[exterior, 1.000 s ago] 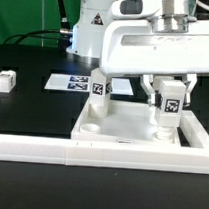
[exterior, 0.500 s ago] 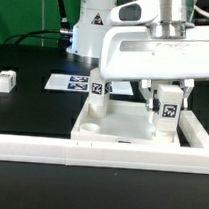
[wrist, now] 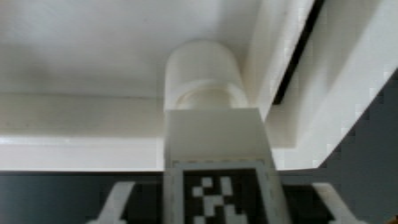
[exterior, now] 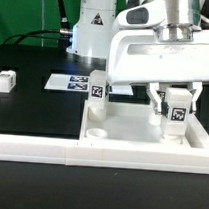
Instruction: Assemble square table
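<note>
Step in hand, by my read: seating a leg [exterior: 177, 115] into the tabletop's [exterior: 121, 122] near corner socket on the exterior view's right. Fingers [exterior: 159, 98] are clenched on the leg, one on each side of its tagged block, and the leg is upright. Tabletop lies flat on the black bench [exterior: 32, 113], up against the long white rail [exterior: 50, 147] in front. A standing leg [exterior: 97, 92] is already up in the far corner toward the exterior view's left. A loose leg [exterior: 5, 81] sits well apart on the bench, with the marker board [exterior: 72, 83] behind the tabletop.

To do it well:
- Hold the leg axis vertical and centred over the socket.
- Press down lightly while turning.
- Don't shove the tabletop off the rail.

Wrist view shows the leg [wrist: 210, 90] reaching down just beside the rim [wrist: 294, 50], so side clearance looks tight and a finger could clip that wall. Can't tell if the leg is fully seated.

Materials: everything is smooth white hard plastic, likely slick, so the grip belongs square on the block's flats. The leg is a square tagged head running into a rounded stem. The tabletop is a shallow square tray with a raised rim and round corner sockets; an empty socket [exterior: 95, 135] shows at the near corner toward the exterior view's left.
</note>
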Motion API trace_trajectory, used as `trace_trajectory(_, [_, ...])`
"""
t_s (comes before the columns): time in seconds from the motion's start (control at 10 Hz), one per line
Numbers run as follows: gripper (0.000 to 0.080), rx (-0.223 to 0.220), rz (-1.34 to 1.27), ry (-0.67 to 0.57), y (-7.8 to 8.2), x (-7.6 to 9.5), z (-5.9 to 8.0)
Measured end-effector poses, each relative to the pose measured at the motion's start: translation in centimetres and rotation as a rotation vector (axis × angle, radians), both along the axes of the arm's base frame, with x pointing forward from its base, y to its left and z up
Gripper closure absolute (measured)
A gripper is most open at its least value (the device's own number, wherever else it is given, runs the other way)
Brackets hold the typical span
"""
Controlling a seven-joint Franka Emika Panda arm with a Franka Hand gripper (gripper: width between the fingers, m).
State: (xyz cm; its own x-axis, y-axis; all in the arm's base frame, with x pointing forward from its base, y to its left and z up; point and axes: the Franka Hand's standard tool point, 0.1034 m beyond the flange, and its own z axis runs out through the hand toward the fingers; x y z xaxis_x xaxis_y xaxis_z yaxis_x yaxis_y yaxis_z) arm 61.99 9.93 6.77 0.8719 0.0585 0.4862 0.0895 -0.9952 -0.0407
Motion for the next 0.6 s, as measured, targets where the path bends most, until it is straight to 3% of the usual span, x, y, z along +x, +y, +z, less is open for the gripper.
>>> trace_trajectory(0.1, [0.0429,0.0,0.0,0.0,-0.01,-0.01,-0.02])
trace_trajectory(0.2, [0.0429,0.0,0.0,0.001,-0.02,-0.02,-0.03])
trace_trajectory(0.3, [0.0294,0.0,0.0,0.001,-0.02,-0.02,-0.03])
trace_trajectory(0.4, [0.0294,0.0,0.0,0.001,-0.02,-0.02,-0.03])
trace_trajectory(0.5, [0.0175,0.0,0.0,0.001,-0.02,-0.02,-0.03])
trace_trajectory(0.6, [0.0158,-0.001,0.0,0.001,-0.02,-0.03,-0.04])
